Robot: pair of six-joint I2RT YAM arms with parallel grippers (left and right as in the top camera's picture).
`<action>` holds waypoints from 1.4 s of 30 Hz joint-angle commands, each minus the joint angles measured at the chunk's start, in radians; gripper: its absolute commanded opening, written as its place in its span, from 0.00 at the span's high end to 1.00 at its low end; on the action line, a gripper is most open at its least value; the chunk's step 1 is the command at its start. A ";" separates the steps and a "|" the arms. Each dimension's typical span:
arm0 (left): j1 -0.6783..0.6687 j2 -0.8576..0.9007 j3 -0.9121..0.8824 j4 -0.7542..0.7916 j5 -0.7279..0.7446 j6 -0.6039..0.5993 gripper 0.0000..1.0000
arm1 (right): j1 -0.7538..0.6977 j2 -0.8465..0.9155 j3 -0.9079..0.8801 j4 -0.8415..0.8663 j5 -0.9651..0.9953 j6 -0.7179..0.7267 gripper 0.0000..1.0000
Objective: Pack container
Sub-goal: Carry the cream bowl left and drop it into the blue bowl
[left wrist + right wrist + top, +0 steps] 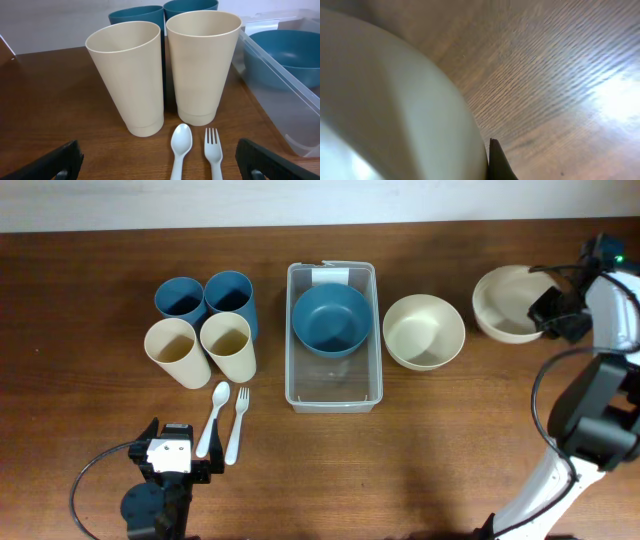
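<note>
The clear rectangular container stands mid-table with a blue bowl inside its far half. It also shows at the right of the left wrist view, with the blue bowl in it. A cream bowl sits just right of the container. A second cream bowl is held in the air far right. My right gripper is at its right rim. In the right wrist view one black finger presses on the bowl's outer wall; the other finger is hidden. My left gripper is open and empty.
Two blue cups and two cream cups stand left of the container. A white spoon and fork lie in front of them, between and just ahead of my left fingers.
</note>
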 commanded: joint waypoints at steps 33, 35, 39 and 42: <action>-0.004 -0.008 -0.006 0.002 0.011 0.013 0.01 | 0.779 -0.117 0.003 0.198 0.045 0.050 0.96; -0.004 -0.008 -0.006 0.001 0.011 0.013 0.00 | 0.779 -0.089 0.003 0.203 0.021 0.050 0.96; -0.004 -0.008 -0.006 0.002 0.011 0.013 0.00 | 0.779 -0.055 0.003 0.245 -0.053 0.011 0.94; -0.004 -0.008 -0.006 0.001 0.011 0.013 0.00 | 0.774 -0.067 0.013 0.261 -0.064 0.006 0.69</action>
